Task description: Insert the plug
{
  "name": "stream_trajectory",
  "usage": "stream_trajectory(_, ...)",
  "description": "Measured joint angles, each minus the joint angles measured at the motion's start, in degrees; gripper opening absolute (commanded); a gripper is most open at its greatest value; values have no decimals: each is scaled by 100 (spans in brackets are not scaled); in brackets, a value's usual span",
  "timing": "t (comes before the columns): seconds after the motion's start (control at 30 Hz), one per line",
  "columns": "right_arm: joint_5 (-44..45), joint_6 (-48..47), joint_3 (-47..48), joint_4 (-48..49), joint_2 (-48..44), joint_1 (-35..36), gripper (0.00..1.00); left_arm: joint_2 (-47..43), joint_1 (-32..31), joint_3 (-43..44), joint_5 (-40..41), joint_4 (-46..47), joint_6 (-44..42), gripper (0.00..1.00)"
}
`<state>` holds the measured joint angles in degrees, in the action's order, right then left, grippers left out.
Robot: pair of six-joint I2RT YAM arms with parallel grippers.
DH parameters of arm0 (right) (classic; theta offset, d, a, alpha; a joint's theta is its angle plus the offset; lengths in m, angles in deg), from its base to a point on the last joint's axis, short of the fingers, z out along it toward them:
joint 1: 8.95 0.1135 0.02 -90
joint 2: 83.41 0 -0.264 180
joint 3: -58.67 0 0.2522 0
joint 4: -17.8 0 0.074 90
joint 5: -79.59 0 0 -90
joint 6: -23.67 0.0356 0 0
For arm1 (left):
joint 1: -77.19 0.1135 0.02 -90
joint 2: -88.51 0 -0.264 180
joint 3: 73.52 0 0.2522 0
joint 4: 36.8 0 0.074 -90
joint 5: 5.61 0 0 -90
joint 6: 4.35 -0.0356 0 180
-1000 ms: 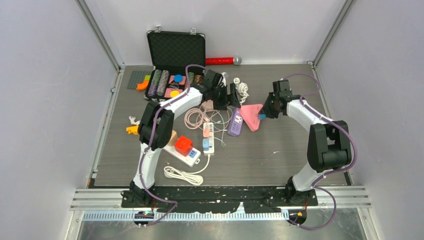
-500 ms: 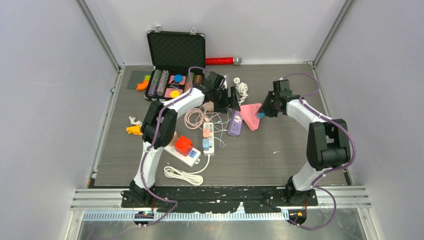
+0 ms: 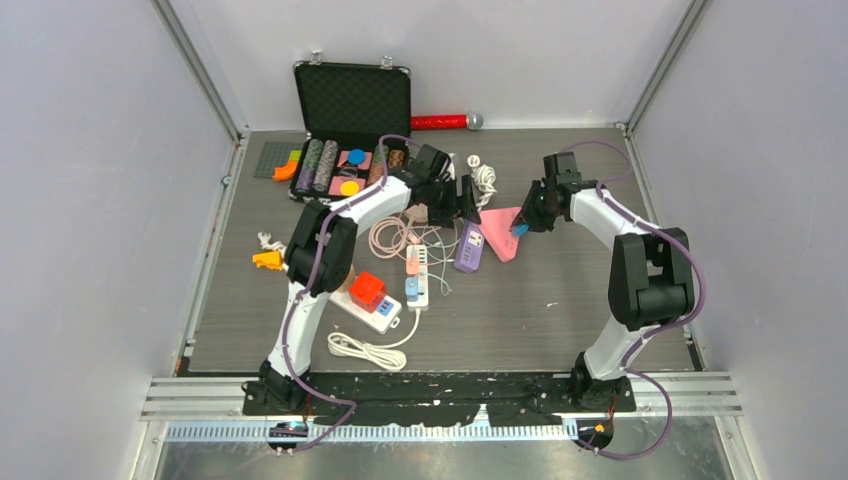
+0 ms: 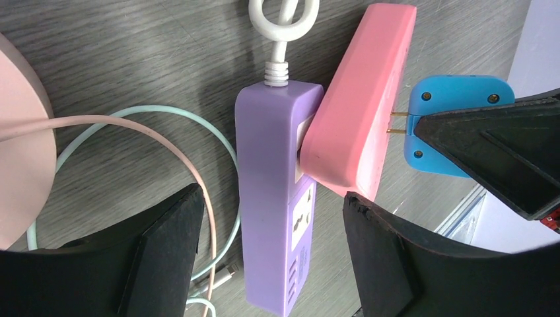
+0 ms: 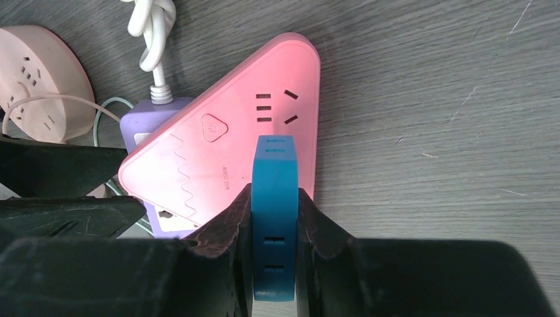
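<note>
Blue plug is clamped in right gripper, prongs just off pink triangular power strip; its slots lie at 12 o'clock. Prongs should be squared to the slots before pushing. Left gripper is spread wide over purple power strip.

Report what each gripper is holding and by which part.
The right gripper clamps the blue plug by its two broad flat faces, prongs pointing at the pink power strip. The left gripper is open and holds nothing.
</note>
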<state>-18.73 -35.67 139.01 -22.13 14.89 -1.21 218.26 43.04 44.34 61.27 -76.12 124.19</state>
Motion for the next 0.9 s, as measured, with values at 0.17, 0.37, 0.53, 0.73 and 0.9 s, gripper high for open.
stream_trajectory(0.17, 17, -28, 116, -87, 85, 17, 5, 72, -2, 55, -28, -4, 0, 76)
stream_trajectory(0.37, 321, 22, 157, -48, 101, 225, 5, 179, -68, 79, -214, -26, 20, 73)
stream_trajectory(0.53, 643, 177, 157, 85, 122, 431, 5, 282, -127, 96, -350, -42, 46, 51)
stream_trajectory(0.73, 824, 417, 157, 214, 129, 538, 6, 391, -66, 101, -402, -90, 118, 34)
stream_trajectory(0.9, 824, 544, 234, 188, 271, 560, 5, 391, -59, 101, -433, -90, 146, 27)
